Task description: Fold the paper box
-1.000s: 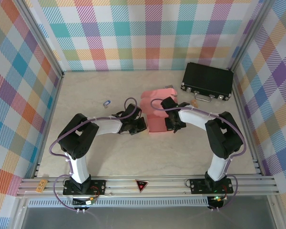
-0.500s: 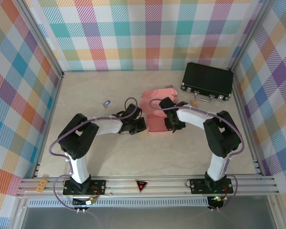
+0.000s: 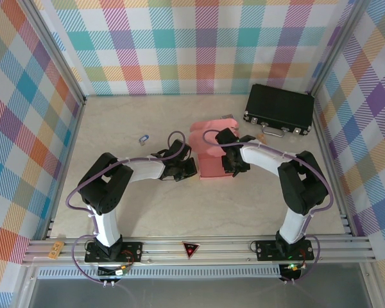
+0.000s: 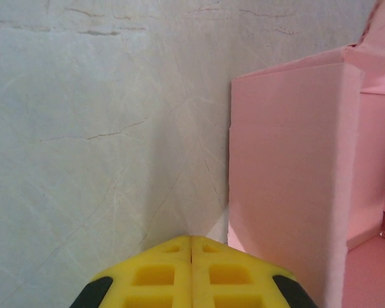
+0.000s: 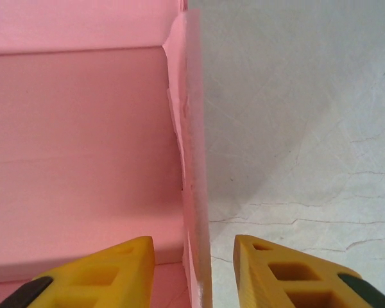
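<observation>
The salmon-pink paper box (image 3: pixel 210 149) stands partly folded in the middle of the table. Its left wall (image 4: pixel 289 167) rises right beside my left gripper (image 4: pixel 191 239), whose yellow fingers are pressed together with nothing between them, at the wall's foot. My right gripper (image 5: pixel 194 247) is open and straddles the box's right wall (image 5: pixel 194 192): one finger (image 5: pixel 115 263) is inside the box, the other (image 5: pixel 282 269) outside over the table, with gaps on both sides. From above, the left gripper (image 3: pixel 187 168) sits at the box's left edge and the right gripper (image 3: pixel 230 168) at its right edge.
A black hard case (image 3: pixel 280 109) lies at the back right, with a small tan object (image 3: pixel 263 137) in front of it. A tiny blue object (image 3: pixel 142 138) lies on the marble tabletop (image 3: pixel 179 212) to the left. Checked walls enclose the space.
The right gripper's fingers have parted and let go of the box's right wall. The left arm has not moved.
</observation>
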Controlling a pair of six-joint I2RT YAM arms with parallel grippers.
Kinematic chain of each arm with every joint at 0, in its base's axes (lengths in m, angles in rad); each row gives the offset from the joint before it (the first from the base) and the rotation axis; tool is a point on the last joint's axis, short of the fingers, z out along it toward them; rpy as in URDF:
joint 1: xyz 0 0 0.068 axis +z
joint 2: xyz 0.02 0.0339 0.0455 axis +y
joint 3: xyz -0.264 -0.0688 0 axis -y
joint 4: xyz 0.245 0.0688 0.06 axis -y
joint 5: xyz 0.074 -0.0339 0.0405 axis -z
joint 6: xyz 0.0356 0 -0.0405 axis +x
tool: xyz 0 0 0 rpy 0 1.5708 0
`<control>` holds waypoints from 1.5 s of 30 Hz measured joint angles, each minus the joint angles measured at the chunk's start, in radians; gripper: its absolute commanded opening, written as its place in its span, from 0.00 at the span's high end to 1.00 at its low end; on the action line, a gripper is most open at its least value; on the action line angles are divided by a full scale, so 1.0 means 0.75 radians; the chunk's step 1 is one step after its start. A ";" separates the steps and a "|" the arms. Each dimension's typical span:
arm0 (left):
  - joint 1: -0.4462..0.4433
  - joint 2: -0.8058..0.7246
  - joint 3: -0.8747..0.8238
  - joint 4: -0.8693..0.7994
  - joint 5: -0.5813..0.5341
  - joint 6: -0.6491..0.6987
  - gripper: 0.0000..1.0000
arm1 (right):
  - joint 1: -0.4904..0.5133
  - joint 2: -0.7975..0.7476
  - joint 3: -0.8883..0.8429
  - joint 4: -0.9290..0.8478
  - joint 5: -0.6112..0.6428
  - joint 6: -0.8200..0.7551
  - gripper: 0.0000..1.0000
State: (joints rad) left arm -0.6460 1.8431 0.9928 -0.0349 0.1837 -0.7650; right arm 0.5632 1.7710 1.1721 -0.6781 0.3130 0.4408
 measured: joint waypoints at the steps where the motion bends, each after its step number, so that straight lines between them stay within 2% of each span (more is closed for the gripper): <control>1: 0.000 -0.001 0.001 -0.001 -0.002 0.001 0.93 | -0.004 0.000 0.009 0.001 -0.001 -0.001 0.62; 13: -0.001 -0.001 0.001 -0.002 -0.004 0.004 0.93 | -0.049 0.105 0.141 0.014 -0.013 -0.047 0.67; 18: -0.001 -0.001 0.001 -0.002 -0.003 0.004 0.93 | -0.049 0.169 0.168 0.014 0.005 -0.063 0.74; 25: -0.001 -0.001 0.001 -0.001 -0.003 0.004 0.93 | -0.049 0.189 0.207 0.003 0.037 -0.087 0.75; 37: -0.001 -0.001 0.001 -0.001 -0.003 0.004 0.93 | -0.049 0.240 0.230 -0.006 0.058 -0.113 0.86; 45: -0.001 -0.001 0.001 0.001 -0.003 0.004 0.93 | -0.047 0.242 0.230 -0.006 0.077 -0.113 0.89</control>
State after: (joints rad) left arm -0.6468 1.8427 0.9932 -0.0345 0.1818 -0.7620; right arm 0.5278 1.9522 1.3449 -0.6827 0.3706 0.3561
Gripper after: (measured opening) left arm 0.069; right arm 0.118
